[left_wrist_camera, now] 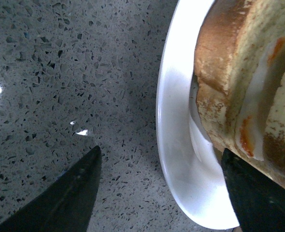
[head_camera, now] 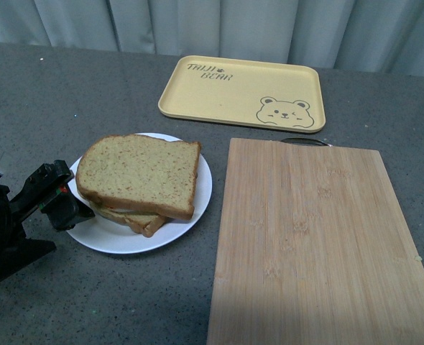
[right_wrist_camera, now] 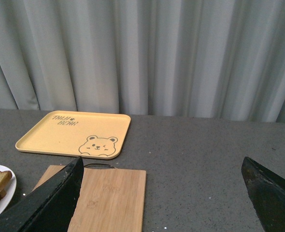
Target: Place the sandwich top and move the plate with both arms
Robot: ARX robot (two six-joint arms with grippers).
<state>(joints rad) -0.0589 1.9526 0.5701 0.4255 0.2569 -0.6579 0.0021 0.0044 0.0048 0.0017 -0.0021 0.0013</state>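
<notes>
Front view: the sandwich top (head_camera: 139,175) lies on the lower slice on the plate (head_camera: 118,241), at 9 o'clock from the cutting board (head_camera: 320,244). The left gripper (head_camera: 61,198) waits at the plate's 8 o'clock rim, jaws spread either side of it. The right gripper (right_wrist_camera: 162,162) hangs spread, well apart. The plate looks stiff and slippery, so pinch opposite rims and keep it level, since the soft bread may slide.

Two bread slices, the sandwich top (head_camera: 139,175) and a lower slice (head_camera: 146,224), one plate (head_camera: 111,237), one yellow tray (head_camera: 226,93), one wooden board (head_camera: 312,237).
</notes>
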